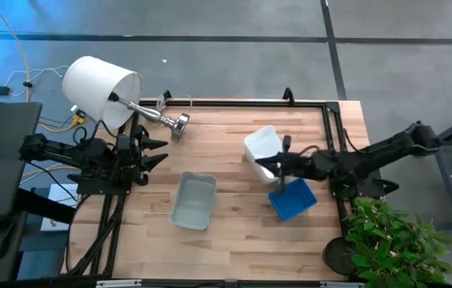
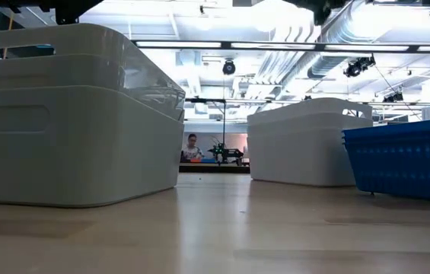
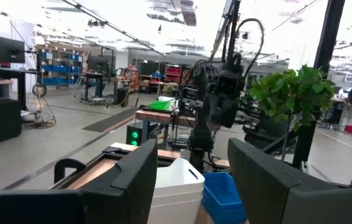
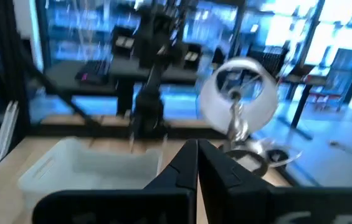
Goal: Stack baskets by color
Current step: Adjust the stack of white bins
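A nested stack of pale grey baskets [image 1: 194, 200] [image 2: 70, 114] rests on the table at the near middle. A nested white stack [image 1: 263, 146] [image 2: 306, 141] stands right of centre. A blue basket [image 1: 294, 200] [image 2: 405, 156] sits near it, toward the table's right edge. My right gripper [image 1: 264, 166] [image 4: 197, 163] is shut and holds nothing. It points level toward the table's left, raised over the near side of the white stack. My left gripper [image 1: 162, 152] [image 3: 191, 180] stands open at the table's left edge and holds nothing.
A white lamp [image 1: 102, 86] with a metal stem lies on its side at the table's far left corner. A potted plant [image 1: 390, 240] stands off the near right corner. Bare wood lies between the grey and white stacks.
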`<state>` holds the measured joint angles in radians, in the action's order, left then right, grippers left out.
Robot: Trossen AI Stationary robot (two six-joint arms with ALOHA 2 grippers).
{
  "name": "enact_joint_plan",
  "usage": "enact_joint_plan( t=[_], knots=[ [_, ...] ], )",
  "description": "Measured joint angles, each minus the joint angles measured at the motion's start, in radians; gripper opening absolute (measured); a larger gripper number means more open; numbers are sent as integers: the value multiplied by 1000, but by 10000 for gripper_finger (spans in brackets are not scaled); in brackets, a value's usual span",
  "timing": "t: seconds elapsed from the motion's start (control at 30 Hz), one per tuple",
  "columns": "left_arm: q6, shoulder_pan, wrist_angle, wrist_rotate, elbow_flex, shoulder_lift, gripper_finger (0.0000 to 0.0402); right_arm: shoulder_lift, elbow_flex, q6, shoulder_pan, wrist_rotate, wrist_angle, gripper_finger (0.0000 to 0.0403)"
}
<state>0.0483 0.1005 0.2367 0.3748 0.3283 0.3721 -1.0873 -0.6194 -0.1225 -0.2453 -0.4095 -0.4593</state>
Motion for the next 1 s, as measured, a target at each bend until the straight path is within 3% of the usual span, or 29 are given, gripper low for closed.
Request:
enact_joint_plan(
  t=[0.17, 0.47, 1.0],
  knots=[
    [-42, 0, 14, 2, 0, 0, 184, 24, 114, -39, 25, 39, -176, 0],
    [-41, 0, 14, 3, 0, 0, 184, 25, 85, -5, 44, 87, -104, 0],
    [-34, 0, 15, 3, 0, 0, 184, 24, 85, 10, 45, 67, -101, 0]
  ],
)
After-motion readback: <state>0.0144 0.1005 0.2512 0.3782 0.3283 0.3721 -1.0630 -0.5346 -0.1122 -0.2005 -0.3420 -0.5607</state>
